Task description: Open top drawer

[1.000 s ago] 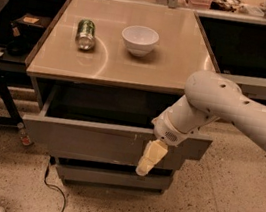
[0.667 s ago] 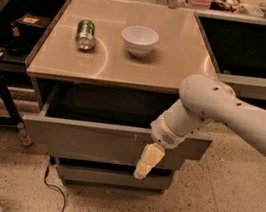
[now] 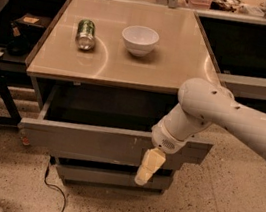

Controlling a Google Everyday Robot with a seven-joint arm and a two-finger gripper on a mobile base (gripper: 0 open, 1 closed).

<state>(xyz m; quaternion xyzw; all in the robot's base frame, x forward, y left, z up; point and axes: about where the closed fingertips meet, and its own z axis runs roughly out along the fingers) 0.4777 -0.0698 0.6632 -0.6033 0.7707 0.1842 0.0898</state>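
Top drawer [image 3: 91,141], standing open beneath worktop [image 3: 171,58]; hand [image 3: 142,175] before its front, grip state cannot be told.

White robot arm [image 3: 245,119] reaching down in front of the top drawer [image 3: 86,141].
It enters from the right, bends at a rounded elbow above the drawer's right end, and its pale gripper [image 3: 142,176] points downward across the drawer front's lower edge.

Matt top drawer [image 3: 81,140] — plastic gripper [image 3: 142,176] at front
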